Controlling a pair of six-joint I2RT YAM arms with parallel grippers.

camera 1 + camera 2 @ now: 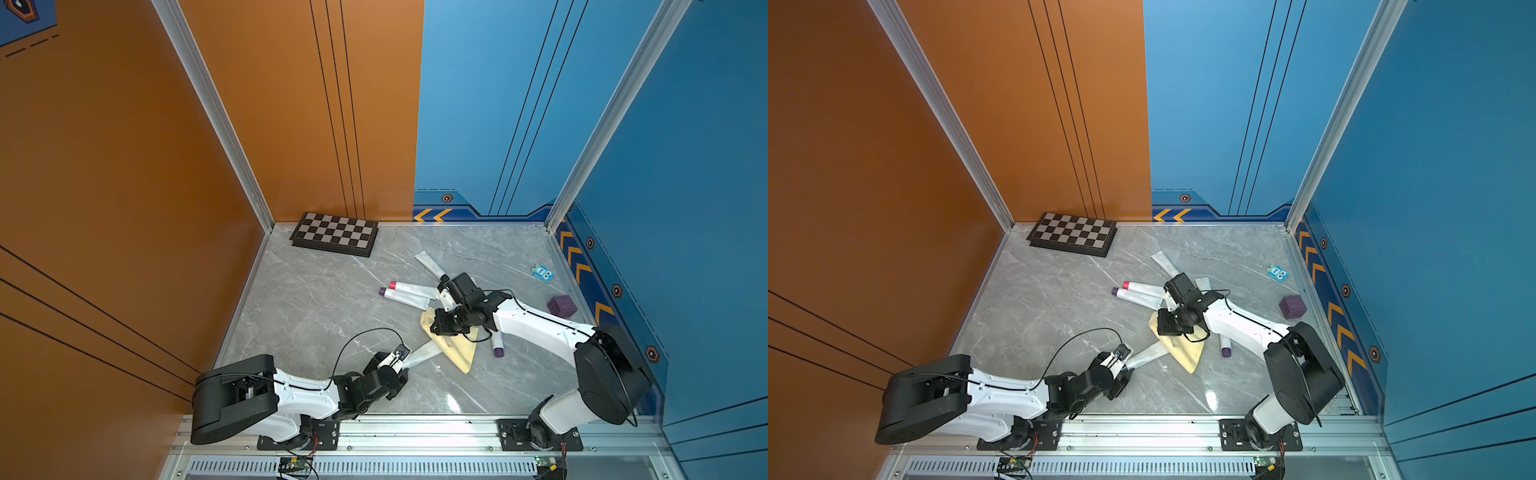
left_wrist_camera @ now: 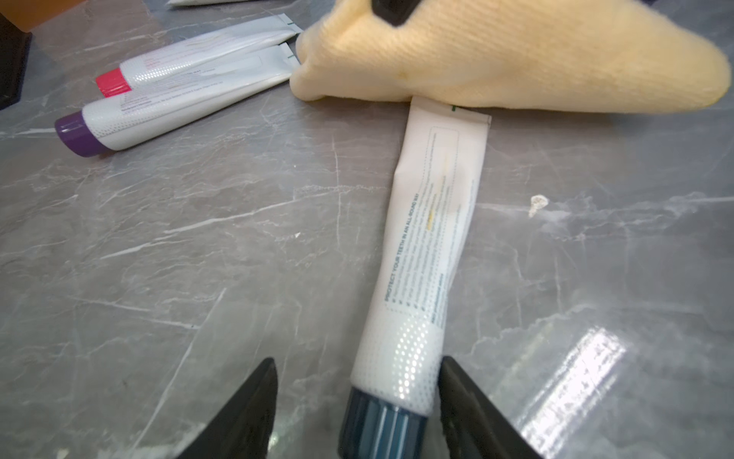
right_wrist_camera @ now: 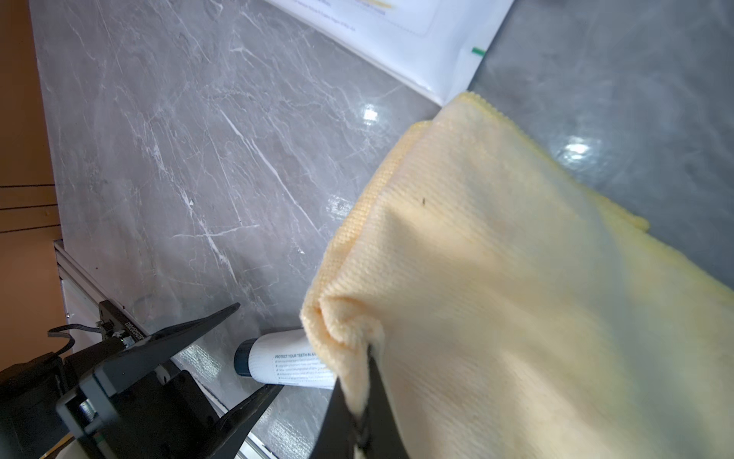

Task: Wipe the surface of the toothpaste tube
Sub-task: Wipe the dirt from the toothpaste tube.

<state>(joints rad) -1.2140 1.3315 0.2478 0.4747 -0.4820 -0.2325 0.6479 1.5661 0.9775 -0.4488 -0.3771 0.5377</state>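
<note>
The toothpaste tube (image 2: pixel 429 222) has its crimped end tucked under the yellow cloth (image 2: pixel 516 55); in the right wrist view the cloth hides all but its capped end. Beside the cloth, a purple-capped tube (image 1: pixel 498 347) lies partly hidden beneath the right arm (image 1: pixel 540 326).

A grey marble table (image 1: pixel 316 299) was closed in by tall walls. An orange wall (image 1: pixel 104 166) was set along its left edge and part of the far edge, and a blue wall (image 1: pixel 685 145) along the rest. Silver posts (image 1: pixel 214 110) were stood at the far corners. Bright light (image 1: pixel 453 403) was seen shining near the front edge.
</note>
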